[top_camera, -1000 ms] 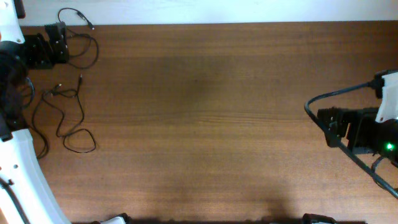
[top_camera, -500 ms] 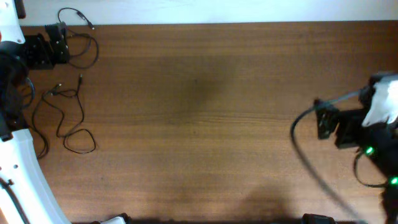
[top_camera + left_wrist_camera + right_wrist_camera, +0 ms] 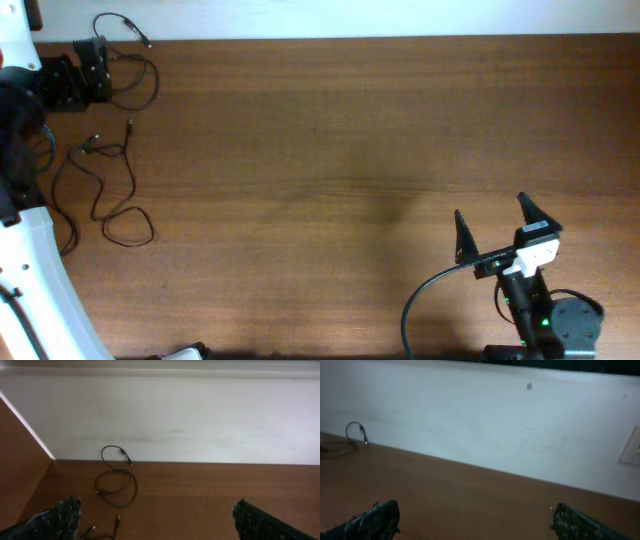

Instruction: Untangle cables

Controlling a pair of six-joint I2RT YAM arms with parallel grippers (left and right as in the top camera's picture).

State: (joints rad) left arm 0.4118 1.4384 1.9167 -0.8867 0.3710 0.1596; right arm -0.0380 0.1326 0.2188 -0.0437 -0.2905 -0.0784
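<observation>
CABLES: thin black flexible cables (image 3: 105,190) with small plugs lie loose at the far-left corner of the brown wooden table (image 3: 320,130), seemingly separate strands with no knot visible | LEFT CLAW (image 3: 95,72): released, empty, high above the table, well away from the upper loop | RIGHT CLAW (image 3: 490,208): released, empty, well apart near the front edge, likely parked clear.

Brown wooden table (image 3: 320,150) before me, white wall (image 3: 200,415) behind it.
The wall meets the table's far edge; I see a small dark spot (image 3: 529,386) high on the wall.
</observation>
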